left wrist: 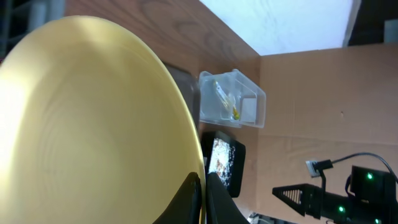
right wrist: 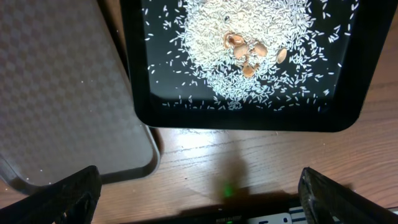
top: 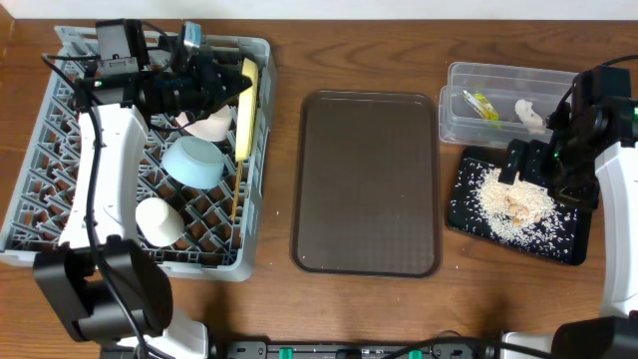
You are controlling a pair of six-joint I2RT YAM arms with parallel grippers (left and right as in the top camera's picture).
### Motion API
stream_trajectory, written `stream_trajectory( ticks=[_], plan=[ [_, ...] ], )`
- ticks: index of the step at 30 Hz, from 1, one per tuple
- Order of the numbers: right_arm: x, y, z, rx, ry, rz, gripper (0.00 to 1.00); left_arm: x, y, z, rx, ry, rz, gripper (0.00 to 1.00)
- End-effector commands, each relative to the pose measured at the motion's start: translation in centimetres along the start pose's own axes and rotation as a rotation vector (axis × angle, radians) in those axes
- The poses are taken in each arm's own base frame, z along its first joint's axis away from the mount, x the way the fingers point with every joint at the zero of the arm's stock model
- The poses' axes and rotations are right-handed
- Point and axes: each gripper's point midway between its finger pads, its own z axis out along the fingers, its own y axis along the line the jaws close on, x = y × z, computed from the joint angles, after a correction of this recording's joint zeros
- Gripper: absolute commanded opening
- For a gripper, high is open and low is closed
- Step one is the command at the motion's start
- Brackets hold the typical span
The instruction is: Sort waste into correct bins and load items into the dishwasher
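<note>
This seems to be a robot laboratory arranged like a kitchen. Two robot arms [top: 108, 170] stand at a wooden counter [top: 359, 50] that carries a grey dish rack [top: 30, 214]. A plain brown board wall [left wrist: 311, 87] stands behind it.

overhead: top-down, far | left wrist: plate [left wrist: 93, 124] close-up | right wrist: down, near | shared: black tray [right wrist: 186, 115]

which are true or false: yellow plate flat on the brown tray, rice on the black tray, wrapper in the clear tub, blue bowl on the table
Yellow plate flat on the brown tray: false; it stands on edge in the grey rack, held by the left gripper.
Rice on the black tray: true.
Wrapper in the clear tub: true.
Blue bowl on the table: false; it sits in the rack.
</note>
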Motion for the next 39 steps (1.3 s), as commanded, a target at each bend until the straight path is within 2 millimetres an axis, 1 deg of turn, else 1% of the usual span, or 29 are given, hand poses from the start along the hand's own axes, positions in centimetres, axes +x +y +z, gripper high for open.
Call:
stream_trajectory(
  ticks=[1, 3, 4, 5, 7, 8, 9, 10, 13, 14, 18, 21, 23, 24, 26, 29, 30, 32, 33, 35, 36, 38, 39],
  plan=[
    [-0.2, 0.1, -0.5, -0.008, -0.019, 0.001, 0.99, -0.9, 1.8, -0.2, -0.006, -0.009, -0.036, 0.08],
    [-0.2, 0.1, -0.5, -0.008, -0.019, 0.001, 0.99, -1.3, 3.3, -0.4, -0.054, -0.026, -0.055, 0.08],
    [-0.2, 0.1, -0.5, -0.008, -0.019, 0.001, 0.99, -1.6, 4.5, -0.5, -0.108, -0.043, -0.07, 0.08],
    [-0.2, 0.1, -0.5, -0.008, -0.018, 0.001, 0.99, -1.8, 6.0, -0.9, -0.18, -0.065, -0.088, 0.1],
    [-0.1, 0.1, -0.5, -0.007, -0.015, 0.001, 0.99, -2.0, 8.2, -1.7, -0.302, -0.094, -0.101, 0.24],
    [-0.1, 0.1, -0.5, -0.007, -0.014, 0.001, 0.99, -2.0, 9.0, -2.0, -0.345, -0.099, -0.091, 0.29],
    [-0.1, 0.1, -0.5, -0.007, -0.015, 0.001, 0.99, -1.9, 9.5, -2.3, -0.371, -0.098, -0.079, 0.33],
    [-0.2, 0.1, -0.5, -0.008, -0.017, 0.001, 0.99, -1.7, 10.2, -2.7, -0.406, -0.091, -0.064, 0.4],
    [-0.2, 0.1, -0.5, -0.008, -0.018, 0.001, 0.99, -1.4, 11.3, -3.7, -0.449, -0.088, -0.082, 0.52],
    [-0.2, 0.1, -0.5, -0.008, -0.018, 0.001, 0.99, -1.4, 11.5, -4.0, -0.453, -0.088, -0.092, 0.56],
    [-0.3, 0.1, -0.5, -0.009, -0.023, 0.001, 0.99, -1.2, 12.0, -5.6, -0.463, -0.106, -0.13, 0.63],
    [-1.1, 0.3, -0.5, -0.017, -0.054, -0.001, 0.99, -0.8, 11.1, -6.6, -0.467, -0.111, -0.109, 0.67],
    [-2.1, 0.7, -0.6, -0.033, -0.094, -0.004, 0.99, -0.4, 10.4, -7.0, -0.481, -0.107, -0.07, 0.7],
    [-3.1, 1.2, -0.7, -0.061, -0.134, -0.01, 0.99, -0.1, 10.3, -7.4, -0.521, -0.11, -0.051, 0.7],
    [-4.4, 2.5, -1.0, -0.117, -0.19, -0.039, 0.99, 0.4, 10.8, -8.3, -0.641, -0.116, -0.018, 0.71],
    [-6.7, 5.4, -1.9, -0.22, -0.3, -0.16, 0.99, 1.6, 11.7, -9.6, -0.842, -0.086, 0.05, 0.74],
    [-7.8, 6.3, -2.2, -0.229, -0.353, -0.198, 0.99, 2.6, 12.0, -9.7, -0.919, -0.039, 0.082, 0.75],
    [-8.7, 7.3, -2.3, -0.234, -0.393, -0.246, 0.99, 4.2, 12.0, -9.3, -0.97, 0.04, 0.111, 0.76],
    [-9.3, 7.8, -2.0, -0.23, -0.407, -0.268, 0.99, 5.8, 12.0, -9.3, -1.01, 0.103, 0.111, 0.76],
    [-9.7, 7.4, -0.9, -0.193, -0.391, -0.258, 0.99, 7.1, 11.6, -8.9, -1.017, 0.157, 0.114, 0.77],
    [-9.8, 7.0, -0.5, -0.172, -0.378, -0.238, 0.99, 7.4, 11.5, -8.7, -1.018, 0.172, 0.116, 0.79],
    [-9.5, 5.3, 1.0, -0.091, -0.32, -0.16, 0.99, 8.3, 11.1, -8.4, -1.018, 0.206, 0.125, 0.81],
    [-9.2, 5.0, 1.5, -0.075, -0.3, -0.151, 0.99, 8.6, 10.9, -8.3, -1.018, 0.217, 0.129, 0.81]
  ],
)
